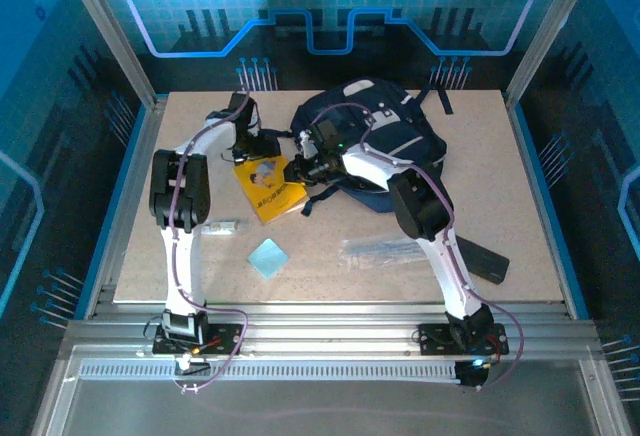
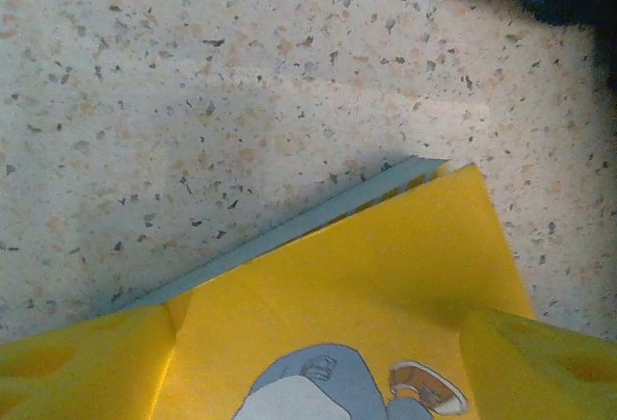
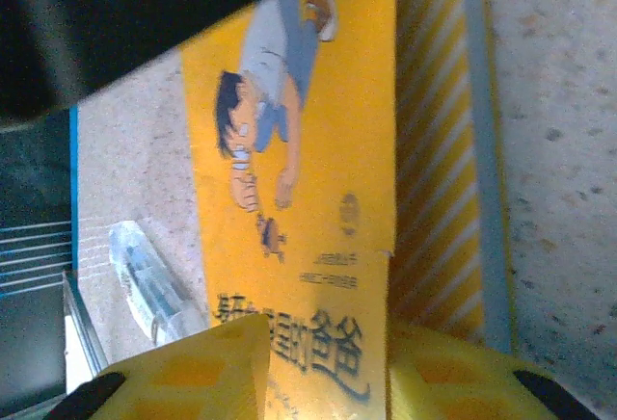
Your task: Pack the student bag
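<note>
Speckled table [image 1: 520, 206] inside blue-lit enclosure; right gripper [image 3: 323, 367] clamping yellow book [image 3: 318, 150], left gripper [image 2: 318, 362] apparently straddling it, jaws apart

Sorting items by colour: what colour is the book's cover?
Bright yellow, with a cartoon boy; the book shows best in the right wrist view.

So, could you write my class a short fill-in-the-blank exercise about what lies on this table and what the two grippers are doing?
1. The book that both grippers meet at has a cover coloured ____.
2. The right gripper has one finger on each side of the book's ____.
3. The student bag lies at the ____ side of the table, away from the arm bases.
4. In front of the book lies a small square pad coloured light ____.

Missing words: yellow; cover; far; blue
</note>
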